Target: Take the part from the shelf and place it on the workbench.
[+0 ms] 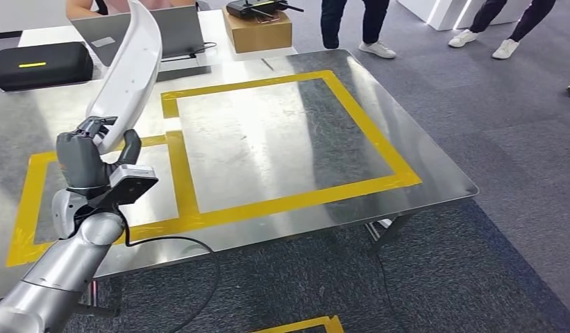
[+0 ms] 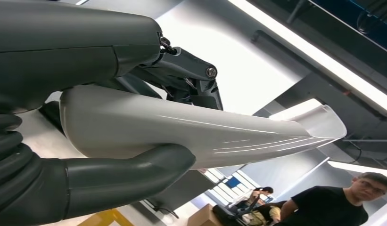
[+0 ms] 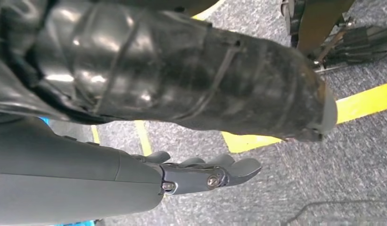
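Note:
The part (image 1: pixel 132 69) is a long, curved white panel. My left hand (image 1: pixel 94 156) grips its lower end and holds it upright above the left side of the steel workbench (image 1: pixel 434 173), over the small yellow-taped rectangle (image 1: pixel 33 201). In the left wrist view the thumb (image 2: pixel 130 172) and darker fingers (image 2: pixel 186 77) clamp the panel (image 2: pixel 205 134) from both sides. My right hand (image 3: pixel 205 172) hangs beside my body above the carpet, fingers loosely extended with nothing in them.
A large yellow-taped rectangle (image 1: pixel 369 128) marks the bench's middle. At the far edge lie a black case (image 1: pixel 39 64), a laptop (image 1: pixel 171 35) and a cardboard box (image 1: pixel 257 29). People stand beyond the bench (image 1: pixel 351 24). Grey carpet with yellow tape (image 1: pixel 303 325) surrounds it.

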You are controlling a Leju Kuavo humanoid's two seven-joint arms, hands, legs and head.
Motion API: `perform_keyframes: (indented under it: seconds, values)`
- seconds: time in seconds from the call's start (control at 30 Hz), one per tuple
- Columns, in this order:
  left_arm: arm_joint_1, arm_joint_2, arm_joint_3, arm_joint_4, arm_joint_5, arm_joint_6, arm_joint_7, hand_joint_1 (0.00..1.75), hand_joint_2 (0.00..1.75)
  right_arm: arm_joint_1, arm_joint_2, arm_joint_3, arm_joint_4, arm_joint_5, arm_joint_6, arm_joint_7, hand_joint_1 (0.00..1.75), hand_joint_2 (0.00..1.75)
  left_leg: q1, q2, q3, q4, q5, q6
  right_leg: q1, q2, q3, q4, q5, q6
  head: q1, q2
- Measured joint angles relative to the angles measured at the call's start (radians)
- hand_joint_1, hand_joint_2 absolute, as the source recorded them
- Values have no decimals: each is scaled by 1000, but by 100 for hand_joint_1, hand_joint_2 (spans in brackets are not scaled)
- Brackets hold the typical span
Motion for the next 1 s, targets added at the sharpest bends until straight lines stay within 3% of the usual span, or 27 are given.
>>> perform_keyframes:
  seconds: [0.17, 0.27, 0.33, 0.4, 0.47, 0.5, 0.53, 0.57, 0.63, 0.7, 0.83, 0.9, 1.0]
  values:
    - [0, 1, 0, 0, -1, 0, 0, 175, 175, 0, 0, 3, 0, 15, -2, 0, 0, 0, -2, 0, 0, 1, 1, 3, -1, 0, 0, -2, 3, 4, 0, 0]
    - [-1, 5, 0, 0, -1, 0, 0, 175, 175, -1, 1, 5, 0, 22, -2, 0, 0, 0, -7, -1, 2, -1, 0, 20, -6, -2, 5, -13, 8, 19, -1, 0]
    - [-2, 6, 0, -1, -2, 0, 0, 175, 175, -2, 2, 6, 0, 25, -2, 0, 0, 0, -2, 0, 19, -29, 11, 32, -5, 1, 5, -8, -1, 24, 0, 0]
    - [-5, 6, 1, -1, -2, 0, 0, 175, 175, -2, 2, 6, 0, 26, -2, 1, 0, 0, 4, 1, 36, -55, 22, 39, -4, 9, -30, 63, -41, 22, 5, 0]
    - [-6, 4, 1, -1, -2, -1, 0, 175, 175, 0, 2, 6, 0, 27, -2, 2, 0, 0, 4, 0, 39, -58, 22, 41, -4, 14, -101, 197, -96, 23, 8, 0]
    - [-4, 4, 1, -1, -2, -1, 0, 175, 175, 1, 2, 6, 0, 27, -2, 3, 0, 0, 5, -2, 39, -57, 21, 40, -5, 14, -132, 247, -107, 25, 8, 0]
    - [-2, 3, 1, -1, -2, -2, 0, 175, 175, 2, 2, 6, 0, 27, -2, 4, 0, 0, 6, -5, 39, -55, 19, 37, -7, 14, -144, 257, -96, 27, 8, 0]
    - [-1, 2, 1, -1, -2, -2, 0, 175, 175, 2, 2, 6, 0, 27, -2, 4, 0, 0, 8, -8, 39, -52, 17, 33, -9, 14, -138, 231, -69, 29, 9, 0]
    - [0, 2, 1, -1, -2, -2, 0, 175, 175, 1, 1, 6, 0, 27, -3, 2, 0, 0, 12, -15, 38, -37, 6, 17, -14, 21, -81, 105, 1, 35, 10, 0]
    - [-1, 2, 2, -1, -3, -2, 1, 175, 175, 1, 2, 7, 0, 28, -4, 0, 0, 0, 11, -20, 30, -18, -4, 0, -16, 30, -38, 21, 26, 28, 12, 0]
    - [0, 2, 3, -1, -5, -1, 2, 175, 175, 1, 2, 6, 0, 31, -9, -1, 0, 0, 14, -22, 22, -3, -13, -18, -13, 25, -33, 18, 24, -4, 11, 0]
    - [-1, 4, 3, -1, -6, -1, 2, 175, 175, 1, 2, 6, 0, 33, -11, -2, 0, 0, 16, -12, -8, 64, -54, -27, -14, 21, -31, 16, 25, -15, 8, 0]
    - [3, 3, 3, -1, -6, -2, 3, 175, 175, 2, 2, 6, 0, 36, -12, -2, 0, 0, 17, -6, -99, 254, -130, -33, -12, 13, -30, 17, 21, -21, 5, 0]
